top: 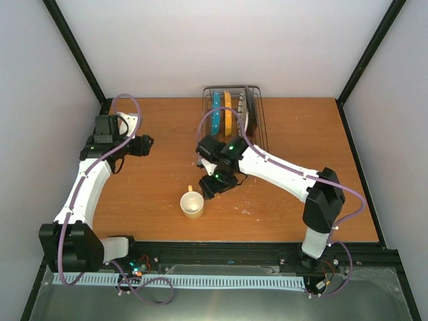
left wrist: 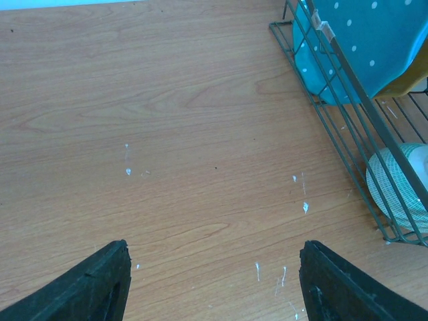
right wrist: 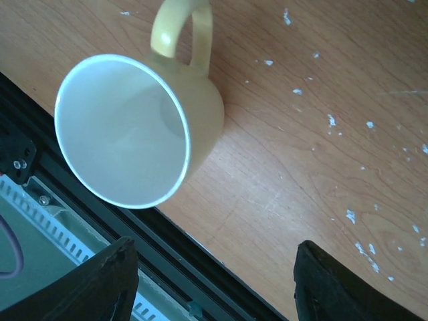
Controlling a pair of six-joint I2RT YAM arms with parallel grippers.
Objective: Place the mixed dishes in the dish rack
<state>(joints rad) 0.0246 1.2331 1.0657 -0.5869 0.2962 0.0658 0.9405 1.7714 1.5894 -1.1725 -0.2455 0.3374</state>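
Mug of cream-yellow glaze with a white inside (top: 192, 204) stands upright on the brown wooden table (top: 301, 134), near the front edge at about 7 to 8 o'clock from the table's middle. Its loop handle points toward 12 o'clock and its round mouth is empty. The right gripper (top: 212, 187) hovers just beside it at 1 o'clock, jaws spread and grasping nothing; in the right wrist view the mug (right wrist: 134, 127) lies beyond the black fingers (right wrist: 100, 287), not between them.

At 12 o'clock the dark wire dish rack (top: 259, 120) holds a teal dotted plate (top: 216, 115) and a yellow-orange plate (top: 228, 112) standing on edge side by side. The left gripper (top: 142, 145) waits at 9 o'clock, well apart from the rack, also released, above bare wood.
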